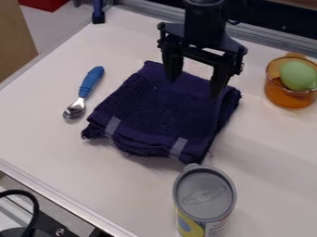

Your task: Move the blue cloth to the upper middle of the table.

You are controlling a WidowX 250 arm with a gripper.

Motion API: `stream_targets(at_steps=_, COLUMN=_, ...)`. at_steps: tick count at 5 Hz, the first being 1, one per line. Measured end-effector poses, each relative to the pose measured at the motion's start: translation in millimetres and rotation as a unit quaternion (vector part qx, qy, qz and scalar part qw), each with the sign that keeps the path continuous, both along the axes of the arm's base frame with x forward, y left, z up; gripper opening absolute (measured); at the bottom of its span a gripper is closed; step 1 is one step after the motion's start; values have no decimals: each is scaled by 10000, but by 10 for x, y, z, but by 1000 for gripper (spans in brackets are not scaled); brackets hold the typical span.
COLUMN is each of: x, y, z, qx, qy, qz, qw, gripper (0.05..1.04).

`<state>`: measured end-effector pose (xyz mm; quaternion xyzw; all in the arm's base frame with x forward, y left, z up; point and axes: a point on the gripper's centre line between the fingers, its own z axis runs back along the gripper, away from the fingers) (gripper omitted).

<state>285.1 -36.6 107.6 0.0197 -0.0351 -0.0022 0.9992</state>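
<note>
Cloth (158, 113) lies folded near the middle of the tabletop (123, 173), under the hand (193, 88), which is spread wide; if it pinches just the top layer, the cloth may unfold; a loose end may bump the spoon (91, 82).

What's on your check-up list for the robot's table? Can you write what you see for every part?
Surface: white table; spills: nothing seen.
Job's things: dark blue cloth, folded, in the middle, two pale stripes near one edge.
Clutter: blue-handled spoon left of the cloth in the picture; orange see-through cup at the right with a green thing in it; grey-lidded can standing at the bottom.
Gripper: over the cloth, fingers apart.
Cables: black cable curving at the lower left, off the table.
Surroundings: red thing at the upper left.
</note>
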Motion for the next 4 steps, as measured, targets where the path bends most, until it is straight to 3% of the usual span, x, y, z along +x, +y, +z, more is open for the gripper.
stream_targets(at_steps=1, x=-39, y=8, z=-92, qx=30, qy=157, qz=27, qw=9999, gripper=994)
stream_targets(at_steps=3, x=-10, y=359, z=-292, qx=319, qy=19, qz=352, qw=9989, gripper=995)
stream_targets(at_steps=4, x=6, y=500, z=-441, qx=233, qy=-44, qz=300, qw=9993, gripper=994)
